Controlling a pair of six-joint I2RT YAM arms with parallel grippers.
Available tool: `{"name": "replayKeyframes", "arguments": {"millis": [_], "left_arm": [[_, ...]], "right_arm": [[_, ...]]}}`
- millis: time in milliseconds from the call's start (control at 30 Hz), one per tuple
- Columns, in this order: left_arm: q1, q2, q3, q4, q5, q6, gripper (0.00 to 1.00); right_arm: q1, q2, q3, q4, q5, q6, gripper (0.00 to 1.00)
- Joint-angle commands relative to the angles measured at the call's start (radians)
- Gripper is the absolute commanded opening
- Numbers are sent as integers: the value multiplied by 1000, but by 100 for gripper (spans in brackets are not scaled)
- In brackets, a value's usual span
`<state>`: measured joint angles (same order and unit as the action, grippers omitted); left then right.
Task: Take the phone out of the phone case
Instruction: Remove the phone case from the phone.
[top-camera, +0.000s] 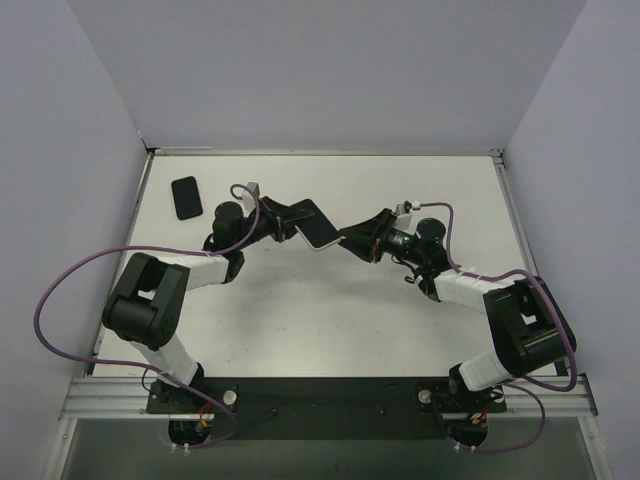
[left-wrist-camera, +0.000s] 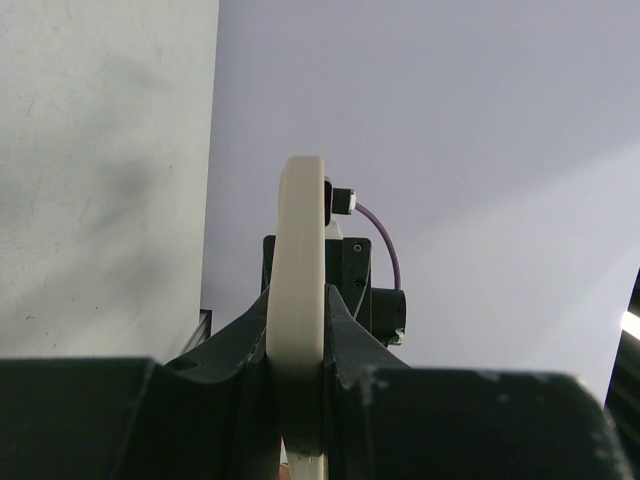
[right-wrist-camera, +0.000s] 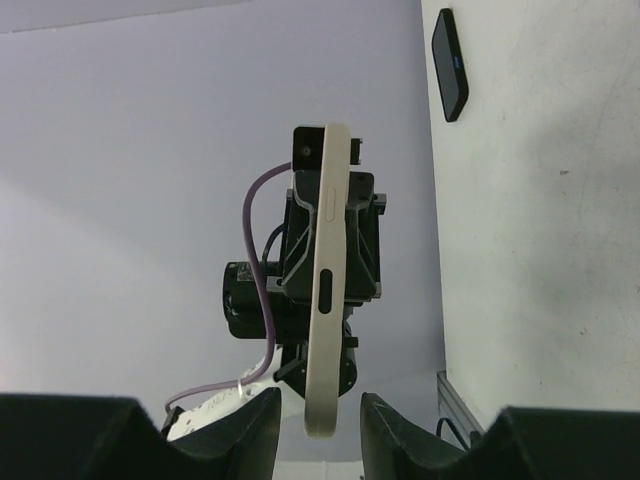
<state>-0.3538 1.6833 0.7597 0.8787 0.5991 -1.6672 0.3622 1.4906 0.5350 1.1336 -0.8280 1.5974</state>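
A cream phone case (top-camera: 314, 226) with a dark upper face is held in the air over the middle of the table, between the two arms. I cannot tell whether a phone sits inside it. My left gripper (top-camera: 290, 222) is shut on its left end; in the left wrist view the case (left-wrist-camera: 302, 230) stands edge-on, clamped by both fingers of the left gripper (left-wrist-camera: 298, 340). My right gripper (top-camera: 352, 236) is open. In the right wrist view its fingers (right-wrist-camera: 262, 425) flank the near end of the case (right-wrist-camera: 325, 280) with a gap on each side.
A flat black phone-like slab (top-camera: 186, 197) lies on the white table (top-camera: 400, 190) at the far left; it also shows in the right wrist view (right-wrist-camera: 449, 65). Grey walls enclose the table on three sides. Purple cables loop off both wrists.
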Motion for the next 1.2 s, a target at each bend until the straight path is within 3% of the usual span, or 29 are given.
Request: {"name": "replayKeyframes", "arguments": {"millis": [0,100,467,533,567,733,833,967,1167], "left_arm": [[-7,-39,39,85,-1,-3,0],[-8,-42,39,85,-5,-3,0],[-11,-47,55,83,-2,-5,0],[-11,-48,53,83,-5,-5,0],[-14,-48,52,88,-5,-5,0],[-10,-54,53,112,-7,-14,0],[-7,-47,52,237,-10,-46,0],[-5,22,102,533,1,-124,0],[-5,0,153,626,-38,-134,0]], "right_arm": [[14,-4,60,41,-26,-34,31],[17,2,66,43,-26,-33,24],[43,13,82,25,-36,-44,24],[44,14,82,25,-31,-36,17],[43,19,79,38,-26,-27,0],[41,39,53,158,9,70,0],[41,62,66,256,18,182,0],[40,91,121,440,79,347,0],[27,99,189,532,206,506,0]]}}
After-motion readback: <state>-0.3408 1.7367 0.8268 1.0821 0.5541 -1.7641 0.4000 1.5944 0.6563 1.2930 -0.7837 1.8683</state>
